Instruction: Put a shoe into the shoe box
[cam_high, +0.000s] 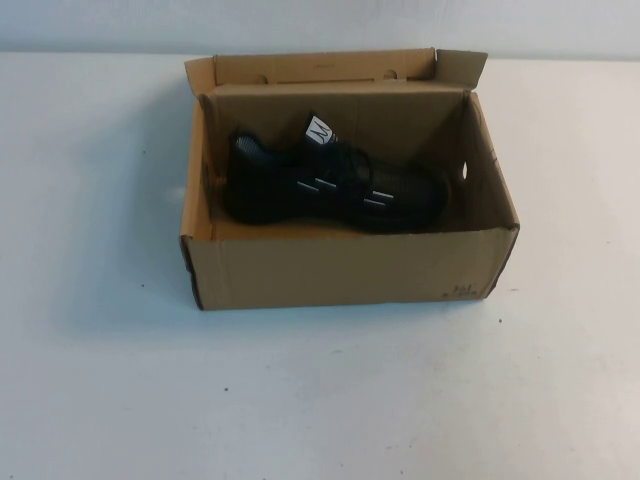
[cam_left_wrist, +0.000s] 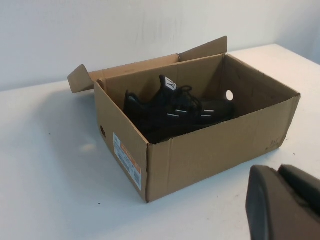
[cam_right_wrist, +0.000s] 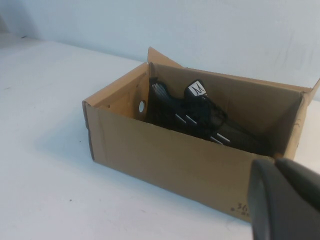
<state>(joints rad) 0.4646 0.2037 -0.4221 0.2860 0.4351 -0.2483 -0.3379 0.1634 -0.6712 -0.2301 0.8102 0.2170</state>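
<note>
The black sneaker (cam_high: 330, 185) lies on its side inside the brown cardboard shoe box (cam_high: 350, 268), with its white tongue label up and its toe toward the right. The box is open, with its flap lid standing at the back. The shoe (cam_left_wrist: 175, 107) and box (cam_left_wrist: 215, 150) show in the left wrist view, and the shoe (cam_right_wrist: 200, 117) and box (cam_right_wrist: 165, 160) in the right wrist view. My left gripper (cam_left_wrist: 279, 170) is shut and empty, back from the box's front left corner. My right gripper (cam_right_wrist: 275, 161) is shut and empty, near the box's front right corner. Neither gripper shows in the high view.
The box stands on a white table (cam_high: 320, 400) near its far edge, before a pale wall. The box has small round holes in its side walls (cam_high: 465, 170) and an orange label on its left end (cam_left_wrist: 127, 160).
</note>
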